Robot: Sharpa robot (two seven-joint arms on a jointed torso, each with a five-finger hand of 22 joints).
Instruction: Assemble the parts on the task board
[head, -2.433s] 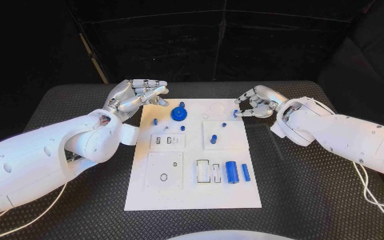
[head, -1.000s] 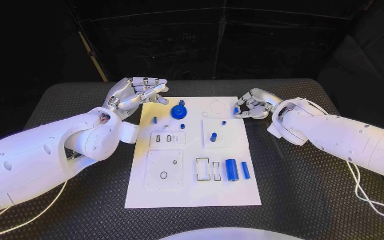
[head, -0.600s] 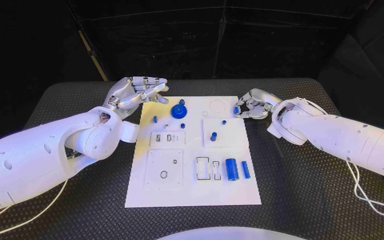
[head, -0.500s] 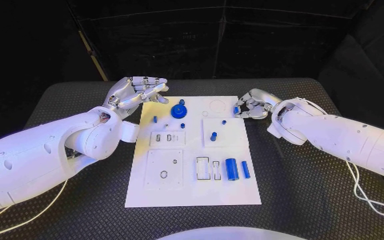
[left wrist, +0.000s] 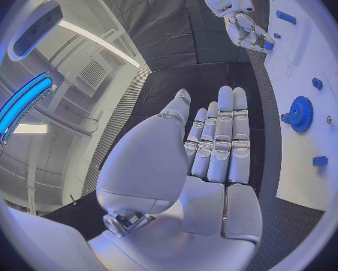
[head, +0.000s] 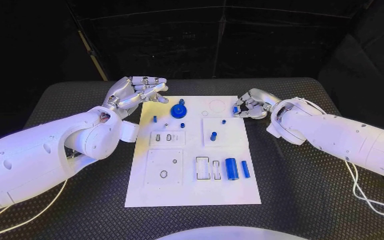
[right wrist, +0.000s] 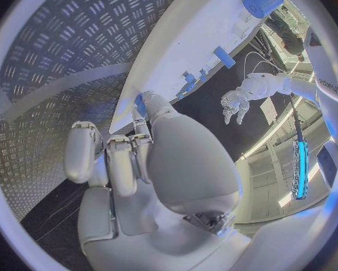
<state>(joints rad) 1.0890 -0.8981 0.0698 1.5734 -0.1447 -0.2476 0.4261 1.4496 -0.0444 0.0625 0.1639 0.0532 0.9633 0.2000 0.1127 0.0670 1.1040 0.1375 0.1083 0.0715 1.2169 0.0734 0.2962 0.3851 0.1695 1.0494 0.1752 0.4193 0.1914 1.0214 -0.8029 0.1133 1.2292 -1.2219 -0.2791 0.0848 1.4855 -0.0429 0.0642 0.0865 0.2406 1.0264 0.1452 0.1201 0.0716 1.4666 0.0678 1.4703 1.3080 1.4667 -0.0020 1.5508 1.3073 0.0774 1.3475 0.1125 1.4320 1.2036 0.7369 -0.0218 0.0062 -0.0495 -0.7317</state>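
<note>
The white task board [head: 192, 187] lies in the middle of the table. My right hand [head: 254, 103] hovers at the board's far right edge and pinches a small blue part [head: 235, 110] at its fingertips; that part also shows as a blue sliver [right wrist: 141, 105] in the right wrist view. My left hand [head: 137, 92] is off the board's far left corner, fingers [left wrist: 218, 140] stretched out straight, holding nothing. A blue gear [head: 179, 112] stands on the board near the left hand. A blue cylinder [head: 231, 170] and a blue bar [head: 244, 169] lie at the near right.
Several small blue pegs [head: 213, 136] stand around the board's middle and far half. White inset plates with slots [head: 208, 169] and a ring hole [head: 163, 174] sit on its near half. Black ribbed matting [head: 304, 195] surrounds the board.
My right hand has shifted slightly toward the board's far right edge, still pinching the blue part. Over the last second it barely moves. The left hand stays put.
</note>
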